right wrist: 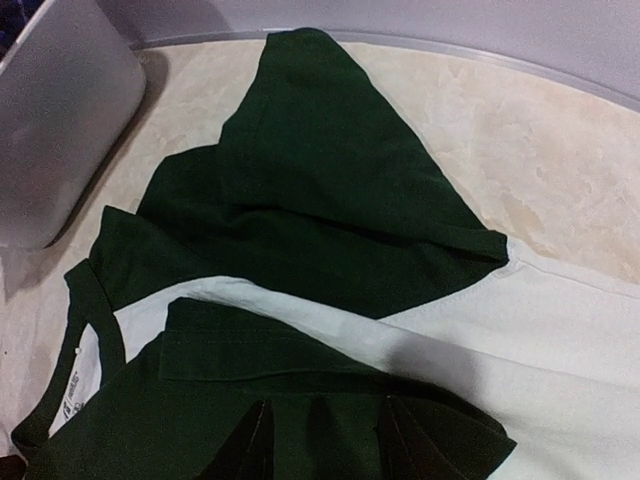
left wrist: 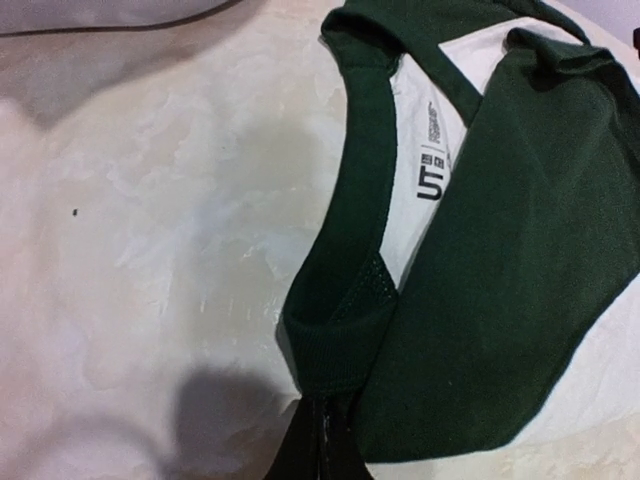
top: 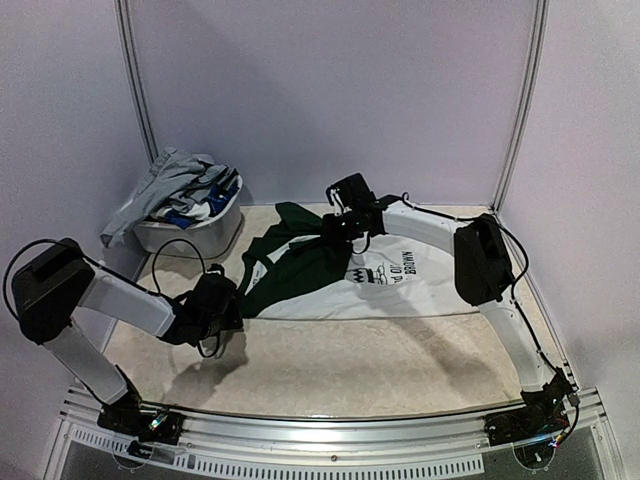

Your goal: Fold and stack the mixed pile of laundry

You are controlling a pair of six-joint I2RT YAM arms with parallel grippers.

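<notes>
**Top view.** The T-shirt (top: 400,280), white with dark green sleeves and its black print facing up, lies spread on the desk (top: 350,365) between the arms. The rest of the laundry pile (top: 180,185), grey and blue pieces, is heaped in the white basket (top: 205,235) at far left.

**Left wrist.** I see the green collar (left wrist: 345,250) and the neck label (left wrist: 432,180) facing up, with green cloth folded across the chest. The left fingers (left wrist: 320,445) are clenched. They seem to nip the collar rib, but contact sits at the frame's bottom edge, so I note it as probable.

**Right wrist.** The right fingers (right wrist: 250,445) stand released and spread apart, grasping nothing, over a folded green sleeve (right wrist: 300,370). The far sleeve (right wrist: 310,200) lies flat, pointing away beside the basket.
</notes>
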